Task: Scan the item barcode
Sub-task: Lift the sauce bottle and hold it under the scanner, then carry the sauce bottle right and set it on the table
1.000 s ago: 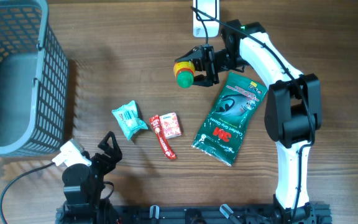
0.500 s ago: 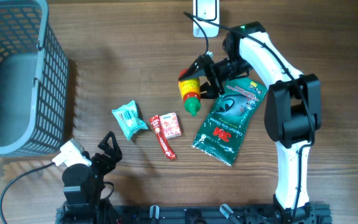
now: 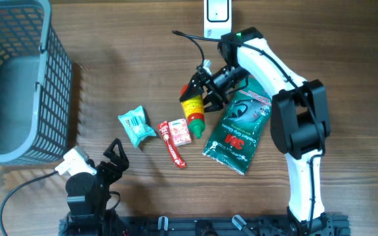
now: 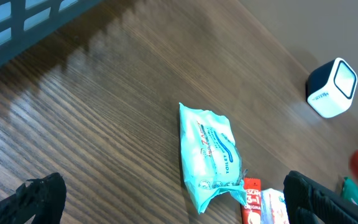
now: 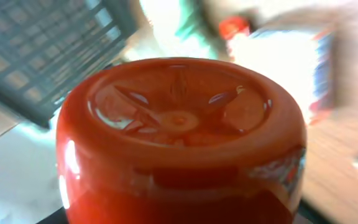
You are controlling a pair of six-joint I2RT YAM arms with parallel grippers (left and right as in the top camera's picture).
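A sauce bottle (image 3: 192, 106) with a red body, yellow label and green cap hangs over the middle of the table, cap pointing toward the front edge. My right gripper (image 3: 202, 90) is shut on its red end. The bottle's red base (image 5: 179, 130) fills the right wrist view and hides the fingers. No barcode shows on it. The white scanner (image 3: 216, 17) stands at the table's far edge, behind the bottle, and shows again as the scanner (image 4: 332, 88). My left gripper (image 3: 114, 159) rests open near the front left, with nothing between its fingers (image 4: 41, 198).
A grey wire basket (image 3: 18, 78) takes up the far left. A teal packet (image 3: 136, 126), a red sachet (image 3: 173, 147) and a small red-and-white box (image 3: 182, 131) lie below the bottle. A green 3M pack (image 3: 238, 124) lies to its right. The right wrist camera's cable (image 3: 192, 38) runs along the arm.
The right arm has carried the bottle away from the scanner, toward the front and a little left, and tipped its cap toward the front. The left arm has not moved.
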